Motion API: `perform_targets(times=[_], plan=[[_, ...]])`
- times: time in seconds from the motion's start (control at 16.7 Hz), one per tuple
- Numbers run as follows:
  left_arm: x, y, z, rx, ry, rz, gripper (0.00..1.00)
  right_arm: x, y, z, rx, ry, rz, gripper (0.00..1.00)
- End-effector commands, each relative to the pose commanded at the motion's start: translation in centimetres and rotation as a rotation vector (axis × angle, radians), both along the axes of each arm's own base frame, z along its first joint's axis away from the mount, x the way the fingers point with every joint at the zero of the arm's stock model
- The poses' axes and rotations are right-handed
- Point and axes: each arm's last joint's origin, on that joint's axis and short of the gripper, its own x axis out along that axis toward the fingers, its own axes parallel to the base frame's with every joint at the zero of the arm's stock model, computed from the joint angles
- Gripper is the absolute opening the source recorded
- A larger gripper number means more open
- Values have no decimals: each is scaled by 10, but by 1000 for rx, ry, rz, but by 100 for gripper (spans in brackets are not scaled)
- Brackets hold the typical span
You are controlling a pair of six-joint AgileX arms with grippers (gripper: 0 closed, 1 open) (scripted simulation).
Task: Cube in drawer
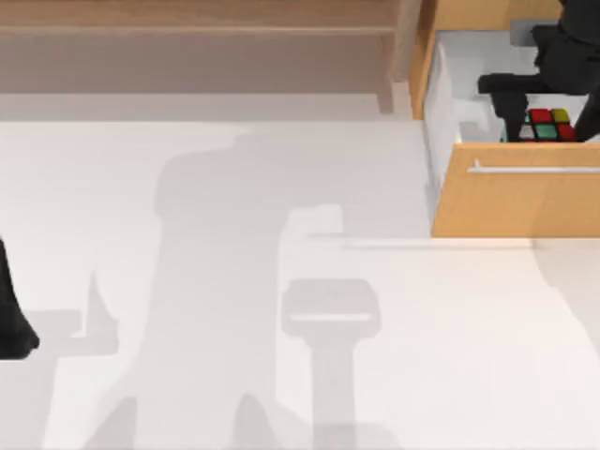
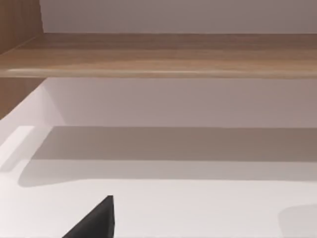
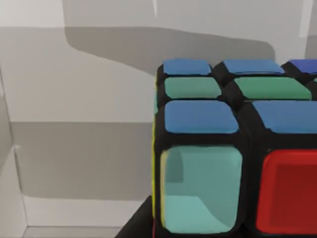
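1. The cube point(image 3: 233, 148) sits right up close in the right wrist view, inside the white drawer point(image 1: 511, 202).
2. The right gripper point(image 1: 525, 105) is over it; I cannot tell if its jaws are holding on.
3. It looks hard, light and slippery. Grab two flat sides.
4. The left gripper point(image 1: 11, 314) rests at the desk point(image 1: 234, 328) edge.

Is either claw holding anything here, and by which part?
It cannot be told: the right claw hangs over the cube inside the open drawer, contact hidden. The left arm is parked, away from any object.
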Motion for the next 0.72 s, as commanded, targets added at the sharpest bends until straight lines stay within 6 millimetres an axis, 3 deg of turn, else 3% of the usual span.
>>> perform_targets(times=[0.12, 0.72], plan=[[0, 0, 0, 0, 0, 0, 100, 0, 0, 0, 0, 0, 0, 0], [0, 0, 0, 0, 0, 0, 100, 0, 0, 0, 0, 0, 0, 75]])
